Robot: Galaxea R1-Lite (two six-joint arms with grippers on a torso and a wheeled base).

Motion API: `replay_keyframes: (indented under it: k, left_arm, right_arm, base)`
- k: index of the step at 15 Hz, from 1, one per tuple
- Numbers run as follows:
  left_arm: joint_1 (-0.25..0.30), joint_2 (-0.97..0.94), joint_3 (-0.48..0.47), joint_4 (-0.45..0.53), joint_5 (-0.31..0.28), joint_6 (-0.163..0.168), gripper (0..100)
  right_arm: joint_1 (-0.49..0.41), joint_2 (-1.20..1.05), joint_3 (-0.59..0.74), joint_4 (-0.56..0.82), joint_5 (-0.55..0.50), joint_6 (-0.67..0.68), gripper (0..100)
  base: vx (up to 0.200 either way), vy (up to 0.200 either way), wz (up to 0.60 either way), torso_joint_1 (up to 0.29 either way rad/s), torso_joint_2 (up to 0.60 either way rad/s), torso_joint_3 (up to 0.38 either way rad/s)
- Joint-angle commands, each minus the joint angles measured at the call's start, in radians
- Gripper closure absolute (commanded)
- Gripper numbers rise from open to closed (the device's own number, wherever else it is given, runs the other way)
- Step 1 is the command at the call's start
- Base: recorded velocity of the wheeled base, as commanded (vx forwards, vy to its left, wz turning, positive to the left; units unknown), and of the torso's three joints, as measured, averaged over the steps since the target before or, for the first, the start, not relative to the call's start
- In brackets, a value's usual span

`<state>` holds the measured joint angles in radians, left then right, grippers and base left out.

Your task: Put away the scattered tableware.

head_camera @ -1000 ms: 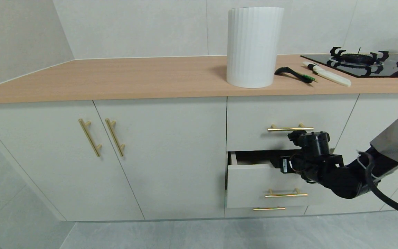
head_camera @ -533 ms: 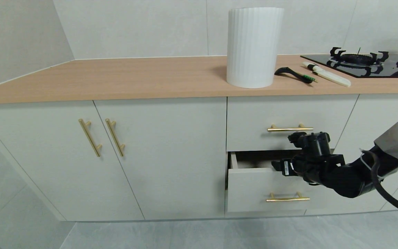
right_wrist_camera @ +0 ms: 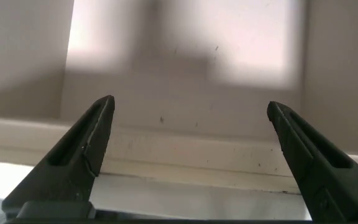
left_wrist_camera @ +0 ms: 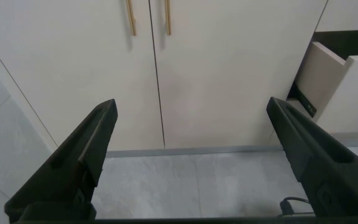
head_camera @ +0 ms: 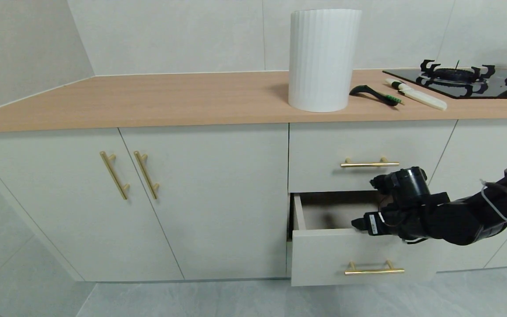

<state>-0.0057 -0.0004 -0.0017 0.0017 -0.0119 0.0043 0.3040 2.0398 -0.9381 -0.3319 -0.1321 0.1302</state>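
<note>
On the wooden countertop [head_camera: 170, 99] lie a black utensil with a green-tipped handle [head_camera: 373, 94] and a white knife [head_camera: 416, 97], right of a tall white ribbed container [head_camera: 324, 59]. Below them the middle drawer [head_camera: 324, 251] stands partly pulled out, and what shows of its inside is bare. My right gripper [head_camera: 360, 223] is at the top edge of the drawer's front panel, pointing into the drawer. In the right wrist view it [right_wrist_camera: 188, 124] is open, with the drawer's inside [right_wrist_camera: 185, 62] beyond it. My left gripper [left_wrist_camera: 191, 130] hangs open low before the cabinet doors [left_wrist_camera: 166, 62].
A black gas hob [head_camera: 460, 79] sits at the countertop's right end. The top drawer with its gold handle [head_camera: 369, 164] is closed above the pulled-out one. Two cabinet doors with gold handles [head_camera: 130, 174] stand to the left. Grey tiled floor [head_camera: 192, 299] lies in front.
The middle drawer has slid further out toward me, and my right gripper has come back with it at the front panel's top edge.
</note>
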Motion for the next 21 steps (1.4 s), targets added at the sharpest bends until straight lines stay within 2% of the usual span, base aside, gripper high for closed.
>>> replay_keyframes:
  k: [1,3,4,8,14,21]
  left_arm:
    - [0.0,0.0,0.0,0.0,0.0,0.0,0]
    - [0.0,0.0,0.0,0.0,0.0,0.0,0]
    - [0.0,0.0,0.0,0.0,0.0,0.0,0]
    - [0.0,0.0,0.0,0.0,0.0,0.0,0]
    - [0.0,0.0,0.0,0.0,0.0,0.0,0]
    - [0.0,0.0,0.0,0.0,0.0,0.0,0]
  right_arm:
    - [0.001,-0.049,-0.008,0.047,0.012,-0.001,0]
    - [0.001,-0.084,-0.039,0.197,0.043,-0.006,0]
    - [0.001,-0.087,-0.044,0.221,0.046,-0.006,0]
    - [0.007,-0.121,-0.09,0.465,0.069,-0.055,0]
    - [0.01,-0.122,-0.096,0.669,0.068,-0.175,0]
    - [0.038,-0.124,-0.094,0.818,0.058,-0.244,0]
  base:
    - [0.0,0.0,0.0,0.0,0.0,0.0]
    - [0.0,0.0,0.0,0.0,0.0,0.0]
    - [0.0,0.0,0.0,0.0,0.0,0.0]
    - [0.0,0.0,0.0,0.0,0.0,0.0]
    - [0.0,0.0,0.0,0.0,0.0,0.0]
    - [0.0,0.0,0.0,0.0,0.0,0.0]
